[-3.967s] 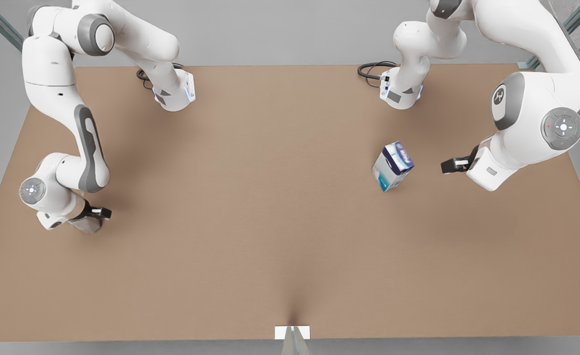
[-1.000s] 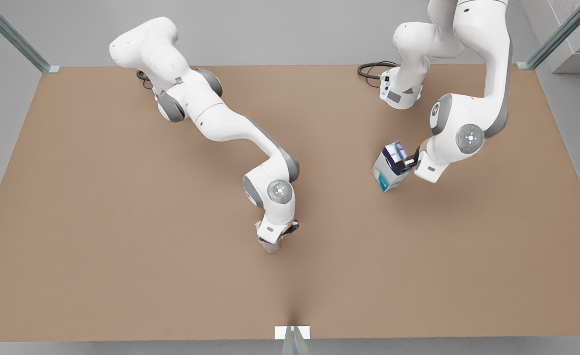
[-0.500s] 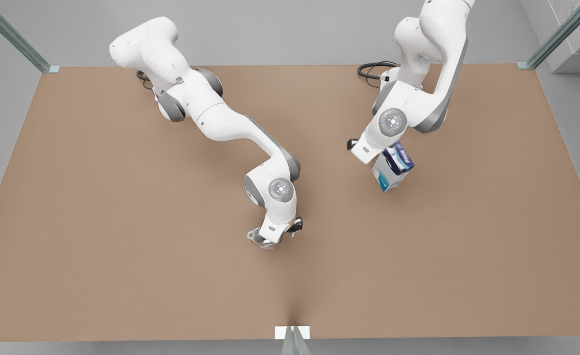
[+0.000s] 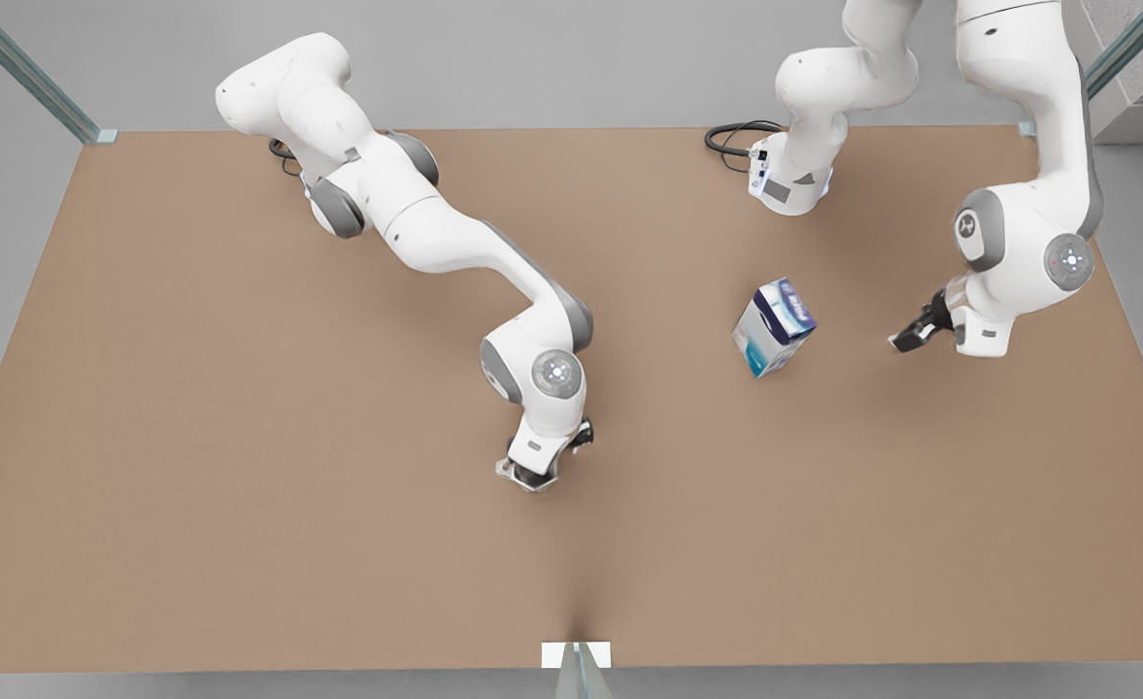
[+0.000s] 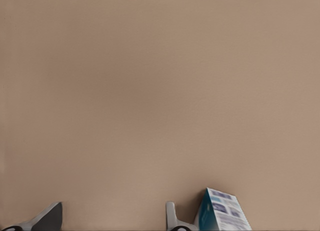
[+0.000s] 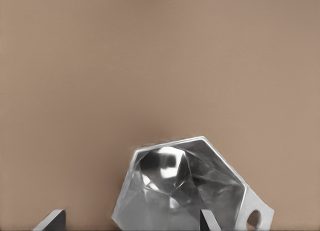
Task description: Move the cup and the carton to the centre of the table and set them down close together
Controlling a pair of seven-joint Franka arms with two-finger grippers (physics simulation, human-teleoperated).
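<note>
The carton (image 4: 773,326), white with a dark blue top and teal near its base, stands on the brown table (image 4: 241,408) to the front view's right of centre. My left gripper (image 4: 911,337) hovers open a short way to the front view's right of it, not touching. In the left wrist view the carton (image 5: 222,216) lies just outside one fingertip (image 5: 171,216) of the left gripper (image 5: 110,218). The pale faceted cup (image 6: 185,186) sits at the table's centre under my right gripper (image 6: 131,218), whose fingers are spread wide around it. From the front, the cup (image 4: 507,470) peeks out beneath the right gripper (image 4: 535,476).
Both arm bases (image 4: 790,184) and a black cable (image 4: 731,136) sit along the table's far edge. A small white tab (image 4: 576,653) marks the near edge. Bare tabletop separates the cup from the carton.
The left arm, which was over the carton's far side half a second ago, has swung back to the front view's right of it. The carton stayed put. The right gripper's fingers have spread.
</note>
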